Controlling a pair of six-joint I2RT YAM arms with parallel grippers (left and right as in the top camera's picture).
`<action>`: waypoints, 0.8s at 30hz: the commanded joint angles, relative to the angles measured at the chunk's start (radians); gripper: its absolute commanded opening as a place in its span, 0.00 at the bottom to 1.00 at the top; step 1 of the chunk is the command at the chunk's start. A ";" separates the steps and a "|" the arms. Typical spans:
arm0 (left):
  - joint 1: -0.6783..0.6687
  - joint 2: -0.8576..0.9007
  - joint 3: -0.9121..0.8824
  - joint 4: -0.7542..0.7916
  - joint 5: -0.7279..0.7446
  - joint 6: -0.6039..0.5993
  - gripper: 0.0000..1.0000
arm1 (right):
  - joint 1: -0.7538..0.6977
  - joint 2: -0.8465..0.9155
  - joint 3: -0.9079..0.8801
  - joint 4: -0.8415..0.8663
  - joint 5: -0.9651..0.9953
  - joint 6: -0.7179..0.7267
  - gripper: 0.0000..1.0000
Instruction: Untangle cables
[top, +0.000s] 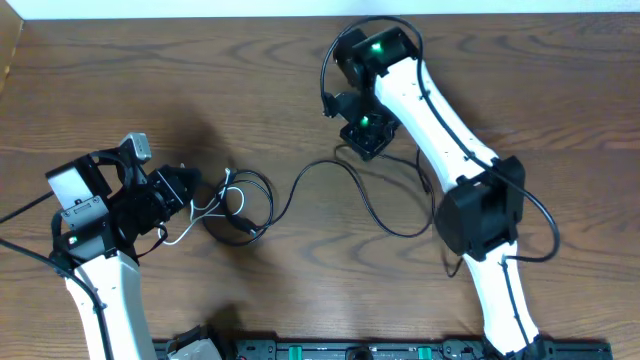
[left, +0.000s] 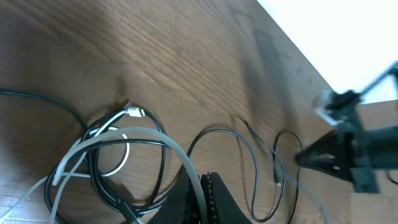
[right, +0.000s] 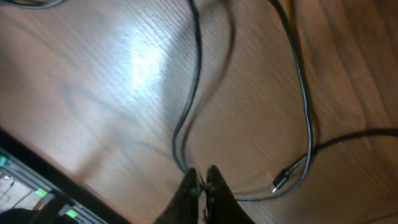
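The white cable (top: 205, 208) and the black cable (top: 310, 172) are looped together in a tangle left of the table's middle. My left gripper (top: 192, 188) sits at the tangle's left side. In the left wrist view this gripper (left: 200, 193) is shut on the white cable (left: 155, 134), which arcs over the black coil (left: 163, 168). From the tangle, the black cable runs right in a long curve to my right gripper (top: 365, 145). The right wrist view shows that gripper (right: 200, 180) shut on nothing above the black cable (right: 193, 81), with a small plug (right: 279, 181) lying just to its right.
A black equipment strip (top: 350, 350) with green lights runs along the near edge of the wooden table (top: 300, 290). The table's far edge (top: 200, 15) meets a white wall. The right arm's own thick black wires (top: 535, 210) loop beside its elbow.
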 joint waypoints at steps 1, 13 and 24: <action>-0.004 -0.008 0.004 -0.011 0.016 0.021 0.07 | 0.014 0.083 0.012 -0.002 0.025 0.012 0.01; -0.004 -0.008 0.004 -0.023 0.016 0.026 0.08 | 0.092 0.164 0.006 0.006 0.025 -0.020 0.99; -0.004 -0.008 0.004 -0.037 0.016 0.029 0.07 | 0.111 0.164 0.006 0.143 0.108 -0.122 0.99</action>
